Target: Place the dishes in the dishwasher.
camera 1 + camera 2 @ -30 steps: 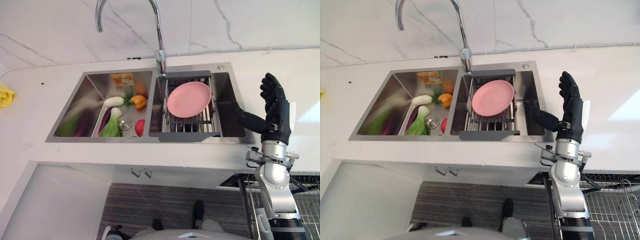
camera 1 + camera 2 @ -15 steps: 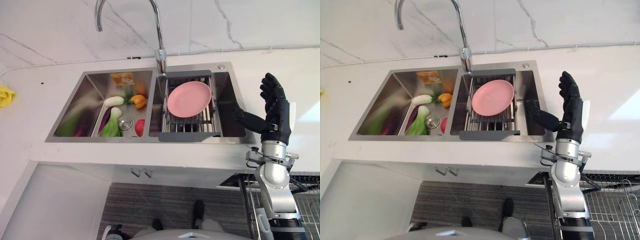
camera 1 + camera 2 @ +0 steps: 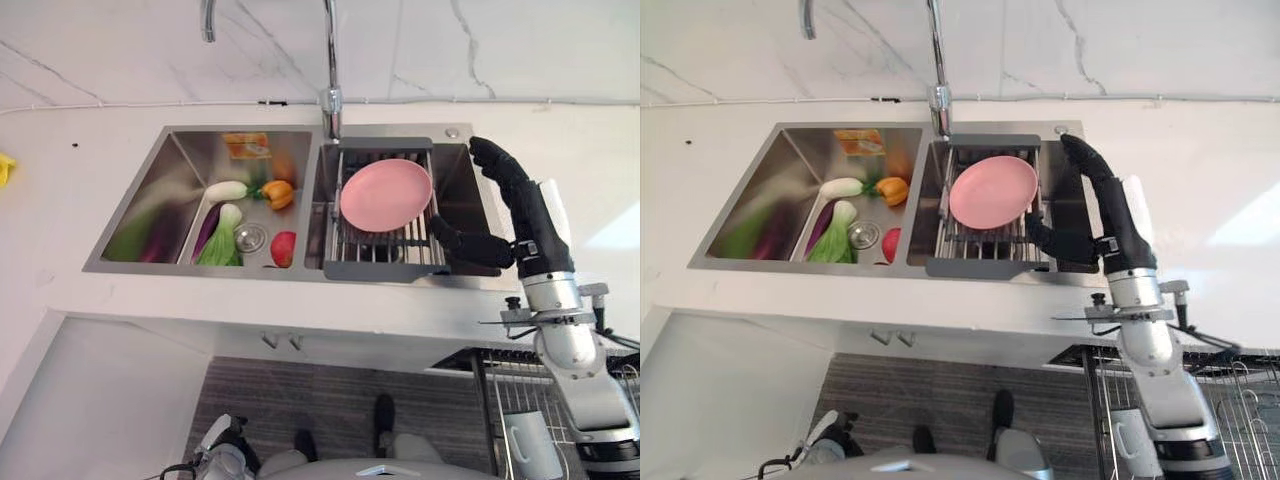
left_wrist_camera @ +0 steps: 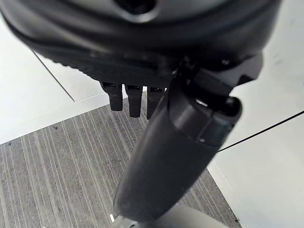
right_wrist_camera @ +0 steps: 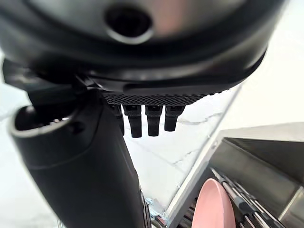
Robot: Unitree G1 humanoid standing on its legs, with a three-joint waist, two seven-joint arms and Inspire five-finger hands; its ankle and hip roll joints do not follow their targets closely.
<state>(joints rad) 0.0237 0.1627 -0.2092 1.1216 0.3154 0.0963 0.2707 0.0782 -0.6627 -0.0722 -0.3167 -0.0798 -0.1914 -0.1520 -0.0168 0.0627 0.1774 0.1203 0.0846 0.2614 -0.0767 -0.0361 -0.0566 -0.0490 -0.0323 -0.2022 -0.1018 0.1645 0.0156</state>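
Note:
A pink plate (image 3: 386,195) lies tilted on a metal drying rack (image 3: 385,252) in the right basin of the steel sink (image 3: 300,276). My right hand (image 3: 530,225) hovers over the basin's right edge with its fingers straight and open. Its thumb reaches towards the rack's right side, apart from the plate. The right wrist view shows the plate (image 5: 211,206) past the straight fingers (image 5: 154,118). In the left wrist view my left hand (image 4: 180,156) hangs open over a grey striped floor, holding nothing.
The left basin holds vegetables: bok choy (image 3: 222,240), an orange pepper (image 3: 277,192), a tomato (image 3: 284,248). The faucet (image 3: 330,60) rises behind the sink. The dishwasher's wire basket (image 3: 505,385), with a white cup (image 3: 530,440) in it, stands pulled out at lower right. A yellow cloth (image 3: 4,168) lies far left.
The camera has shifted. My right hand has leaned in from the counter over the sink's right edge, its thumb now close to the rack. The plate has not moved.

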